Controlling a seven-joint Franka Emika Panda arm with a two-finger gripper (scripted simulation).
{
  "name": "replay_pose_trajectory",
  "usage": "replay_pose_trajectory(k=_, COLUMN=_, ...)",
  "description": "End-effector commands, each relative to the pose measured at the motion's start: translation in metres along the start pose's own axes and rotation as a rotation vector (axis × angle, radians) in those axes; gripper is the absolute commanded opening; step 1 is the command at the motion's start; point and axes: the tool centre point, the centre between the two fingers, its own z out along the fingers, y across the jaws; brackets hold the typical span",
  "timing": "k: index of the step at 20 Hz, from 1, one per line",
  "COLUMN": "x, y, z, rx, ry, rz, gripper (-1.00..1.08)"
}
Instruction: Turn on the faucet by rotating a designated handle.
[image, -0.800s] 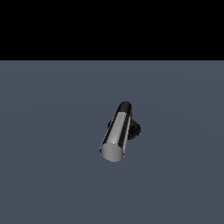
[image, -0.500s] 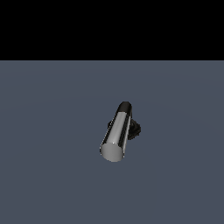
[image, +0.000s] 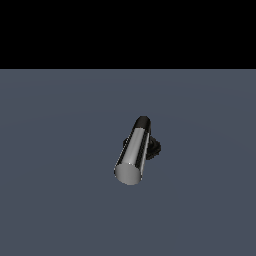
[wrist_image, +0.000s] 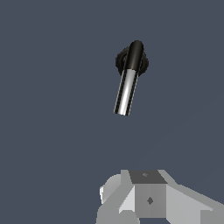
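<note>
Metal is what the handle (image: 132, 154) looks like: a shiny silver bar, round like a tube, with a flat round end. It sits in the middle of the plain grey floor (image: 55, 200), with nothing else close to it. At its far end the bar joins a black elbow, and under that is the small black round base of the faucet (wrist_image: 131, 61). In the exterior view the flat end points toward the camera and a little toward the exterior view's left. My guess is that the bar is hard and stiff, so it will not bend or squash when pushed. It also looks very smooth, so it may be slippery, and a push could slide off its round side. It should swing around the black base like a little gate, not lift off. The best spot to push or hold seems to be near the flat free end, far from the base, because there it should turn most easily. The gripper (wrist_image: 144, 192) shows only as a white and grey body at the edge of the wrist view, well apart from the bar. Its fingers cannot be seen, so I cannot tell if it is wide or closed. It holds nothing that I can see.
</note>
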Motion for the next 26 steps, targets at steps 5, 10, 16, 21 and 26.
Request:
replay_pose_trajectory(k=5, x=0.006, y=-0.006, z=0.05, rx=-0.004, ry=0.001, rz=0.021, gripper=-1.0)
replay_pose_trajectory(k=10, x=0.012, y=-0.011, z=0.094, rx=-0.007, ry=0.001, rz=0.039, gripper=-1.0)
replay_pose_trajectory(k=16, x=0.02, y=-0.017, z=0.141, rx=-0.01, ry=0.002, rz=0.059, gripper=-1.0)
replay_pose_trajectory(k=21, x=0.026, y=-0.021, z=0.178, rx=-0.013, ry=0.003, rz=0.074, gripper=-1.0)
replay_pose_trajectory(k=26, x=0.032, y=-0.025, z=0.213, rx=-0.015, ry=0.004, rz=0.088, gripper=-1.0)
